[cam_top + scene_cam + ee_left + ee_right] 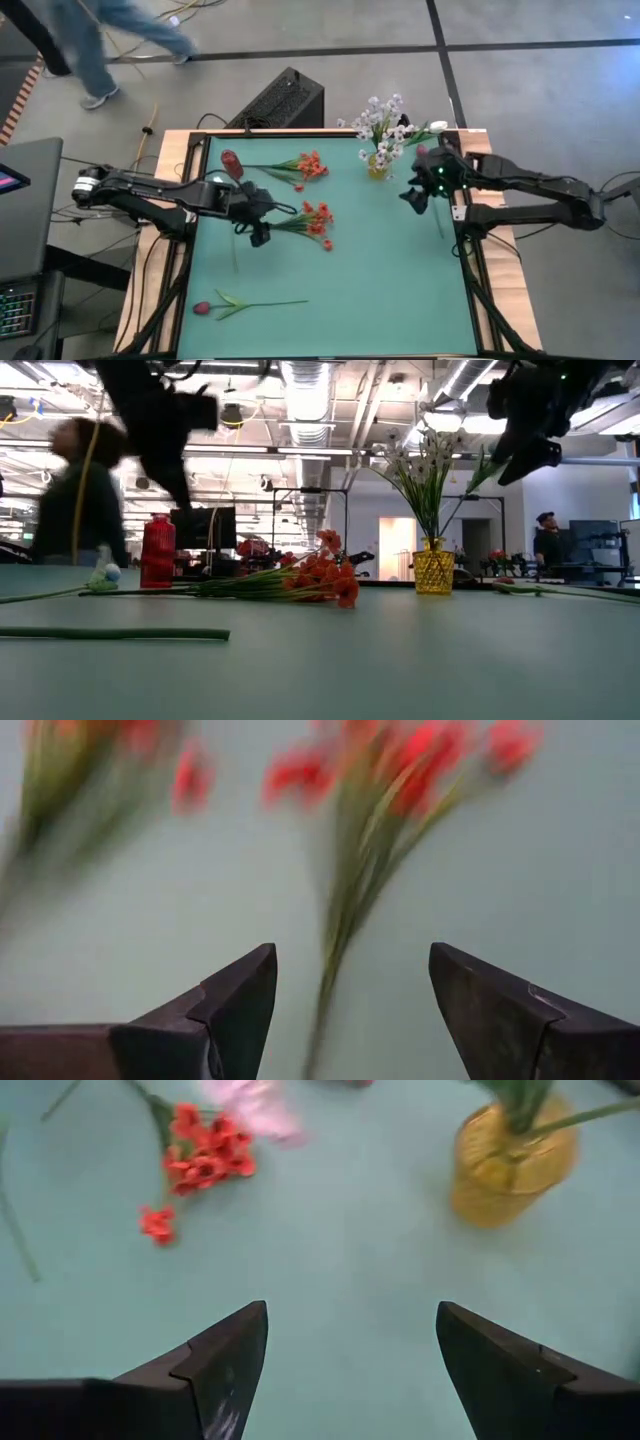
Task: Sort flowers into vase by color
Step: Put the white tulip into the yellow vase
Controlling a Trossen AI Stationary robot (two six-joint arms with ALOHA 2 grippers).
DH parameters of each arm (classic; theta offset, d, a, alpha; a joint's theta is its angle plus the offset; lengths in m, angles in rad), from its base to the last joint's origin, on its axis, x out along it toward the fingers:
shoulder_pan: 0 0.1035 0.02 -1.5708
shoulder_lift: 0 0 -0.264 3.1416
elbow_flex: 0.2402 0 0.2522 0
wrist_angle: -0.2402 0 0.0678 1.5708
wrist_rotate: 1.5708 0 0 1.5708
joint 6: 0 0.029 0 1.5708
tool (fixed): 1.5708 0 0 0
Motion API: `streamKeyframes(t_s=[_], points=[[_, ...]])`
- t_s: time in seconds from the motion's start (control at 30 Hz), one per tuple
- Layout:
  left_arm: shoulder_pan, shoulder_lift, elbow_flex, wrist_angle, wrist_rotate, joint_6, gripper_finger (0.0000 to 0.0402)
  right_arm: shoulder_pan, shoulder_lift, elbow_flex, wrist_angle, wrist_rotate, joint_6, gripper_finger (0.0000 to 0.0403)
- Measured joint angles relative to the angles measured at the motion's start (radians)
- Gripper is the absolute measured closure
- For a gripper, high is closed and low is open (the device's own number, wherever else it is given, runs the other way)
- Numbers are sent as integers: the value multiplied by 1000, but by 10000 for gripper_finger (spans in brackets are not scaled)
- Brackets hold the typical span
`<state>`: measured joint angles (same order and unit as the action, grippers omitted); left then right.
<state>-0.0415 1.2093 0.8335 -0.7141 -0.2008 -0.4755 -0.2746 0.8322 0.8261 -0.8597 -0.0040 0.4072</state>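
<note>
- L arm reaches in from the table's left edge; left gripper point(259, 232) hangs over the stem end of a red-orange cluster point(316, 222), fingers point(240, 995) spread wide w/ the stem between them, not touching.
- R arm comes in from the right edge, elbow bent; right gripper point(411, 197) raised over bare mat, jaws apart, empty, near the yellow vase point(378, 165).
- White sprays point(384, 118) stand in that vase.
- 2nd red-orange cluster point(307, 167) lies toward the far edge; red vase point(232, 165) beside it; dark red bud point(203, 308) near the front-left corner.

Sprays point(385, 118) in a vase point(378, 166) at the table's point(400, 290) far edge, seemingly two flower clusters point(312, 222) left of it
</note>
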Motion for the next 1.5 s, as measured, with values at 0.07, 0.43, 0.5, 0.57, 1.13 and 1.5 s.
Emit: streamKeyframes(t_s=[0.07,0.43,0.5,0.57,1.13,1.5], points=[[-7,3,0,-118,-38,-180,151,46,0,0,0,0,36,85],[-129,3,-81,-364,-133,-851,166,322,8,0,65,136,64,85],[-149,3,-134,-303,-109,-923,166,375,12,0,63,194,66,85],[-163,3,-190,-236,-94,-985,166,429,18,0,68,228,79,85],[-169,1,-401,-36,-163,-1163,186,789,195,-1,94,441,334,85],[-167,1,-403,-11,-145,-1075,333,900,351,-2,241,445,435,85]])
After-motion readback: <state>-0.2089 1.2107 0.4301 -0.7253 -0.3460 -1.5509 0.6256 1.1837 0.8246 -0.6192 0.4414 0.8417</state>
